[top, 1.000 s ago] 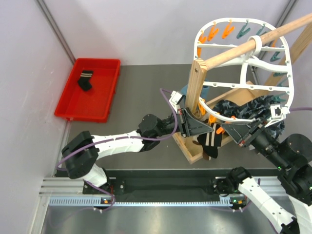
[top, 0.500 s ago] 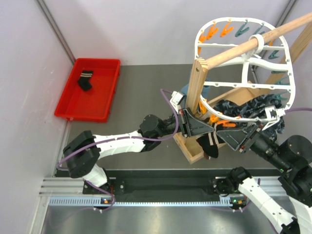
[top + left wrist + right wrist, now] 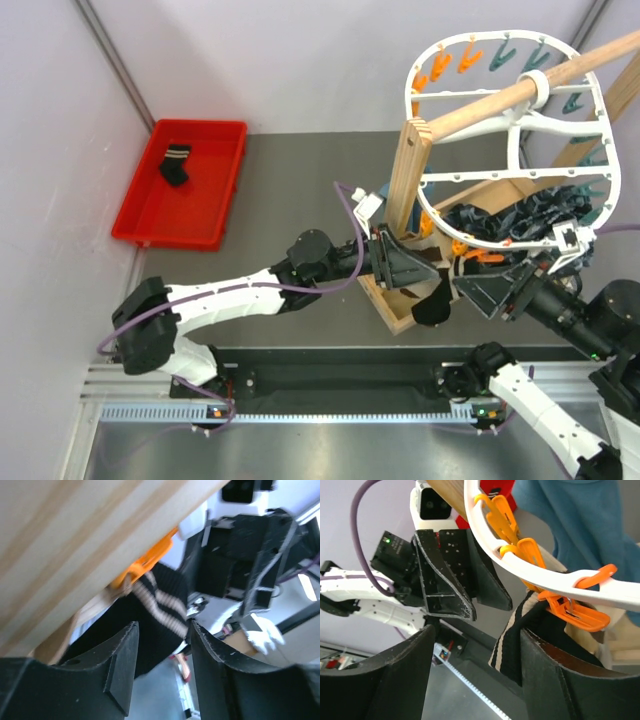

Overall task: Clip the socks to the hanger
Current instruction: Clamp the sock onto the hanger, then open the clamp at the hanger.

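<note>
Moved: both end effectors have let go since a second ago. The left one was pinching the sock, the right one was on the peg, and now both sit opened up. The hanger has also swung a bit up and to the right.
Left end effector (image 3: 163, 627): jaws apart with a clear gap and nothing pinched. The striped cuff hangs just past the fingertips.
Right end effector (image 3: 476, 635): wide open and holding nothing, facing the left one with the sock between them.
Sock (image 3: 512, 635): black with pale stripes at the cuff, dangling from an orange peg (image 3: 570, 611) on the near rim of the hanger. The cuff is in the peg.
Hanger (image 3: 600, 130): white oval frame, tilted, hooked on the wooden pole (image 3: 500, 100), with orange and teal pegs round the far rim.
Other socks: a dark pile (image 3: 520, 215) sits under the hanger in the wooden rack base. One more black sock (image 3: 175, 165) lies in the red tray (image 3: 205, 190), well apart on the left of the bench (image 3: 300, 190).
</note>
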